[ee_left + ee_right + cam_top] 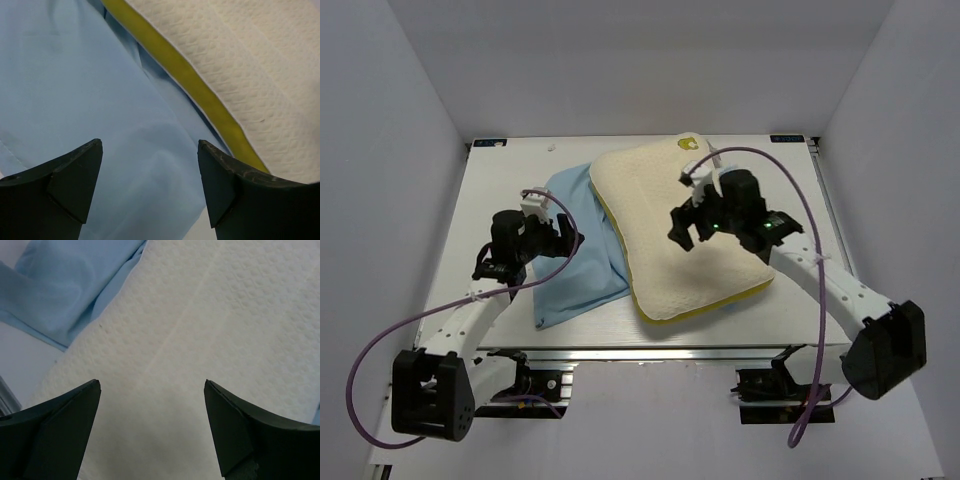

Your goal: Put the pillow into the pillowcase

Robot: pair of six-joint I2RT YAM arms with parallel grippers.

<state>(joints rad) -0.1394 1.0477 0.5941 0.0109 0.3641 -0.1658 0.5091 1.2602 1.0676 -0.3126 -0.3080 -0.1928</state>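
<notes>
One cream pillow (pixel 650 200) is seen at centre right of one table (pixel 500 190), overlapping one light blue pillowcase (pixel 575 270) at centre left. The left fingers (pixel 70 180) above the pillowcase and the right fingers (pixel 65 425) above the pillow, two pairs, are held wide apart with nothing gripped.

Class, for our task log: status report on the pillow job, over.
Left gripper open above pillowcase. Right gripper open above pillow. Pillow outside, lying on pillowcase's edge; may pin it.
</notes>
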